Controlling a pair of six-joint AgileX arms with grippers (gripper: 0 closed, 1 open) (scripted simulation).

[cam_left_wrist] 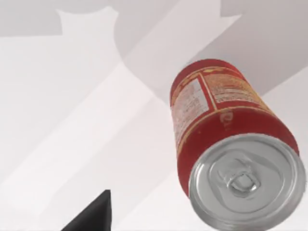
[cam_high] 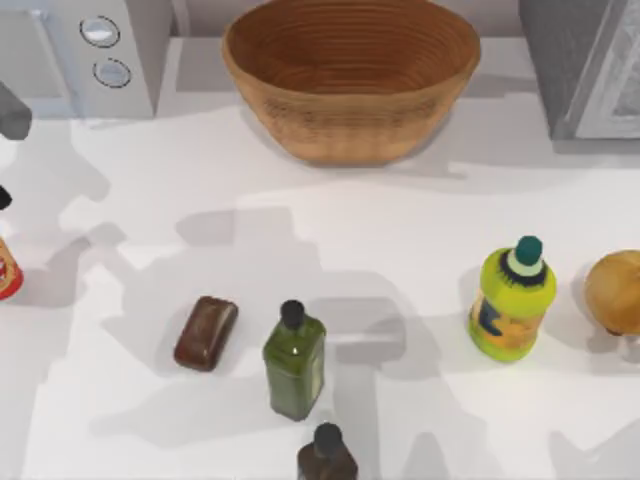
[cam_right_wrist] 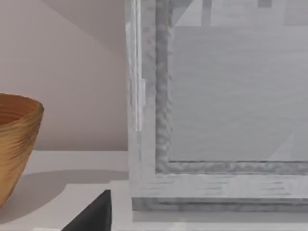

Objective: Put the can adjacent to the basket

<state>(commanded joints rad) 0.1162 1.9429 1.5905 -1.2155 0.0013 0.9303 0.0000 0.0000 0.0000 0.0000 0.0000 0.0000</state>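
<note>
white tabletop (cam_high: 400,240) spreads under everything, crossed by grey arm shadows, with a pale wall behind. counted from the top view: one basket (cam_high: 350,75), one can (cam_high: 8,268), three bottles, one brown block (cam_high: 206,333), one round tan thing (cam_high: 615,291) at the right edge, and a grey appliance in each far corner.

the basket sits at the far middle. the can stands at the far left edge of the table, well apart from the basket and partly cut off by the picture's edge. in the left wrist view the can (cam_left_wrist: 231,144) is upright on its base, long axis vertical, silver pull-tab top facing up; its red side carries a pale panel of fine print too small to read.

the bottles: a dark green one (cam_high: 295,362) near the middle, a brown one (cam_high: 326,455) just nearer than it, and a yellow-green one (cam_high: 512,300) with a teal cap to the right, its label unreadable.

a dark finger (cam_left_wrist: 94,214) of the left gripper shows near the can, not touching it; whether the fingers are apart or together i cannot tell. the right gripper's finger (cam_right_wrist: 94,214) sits before the right appliance (cam_right_wrist: 221,106); same doubt.
</note>
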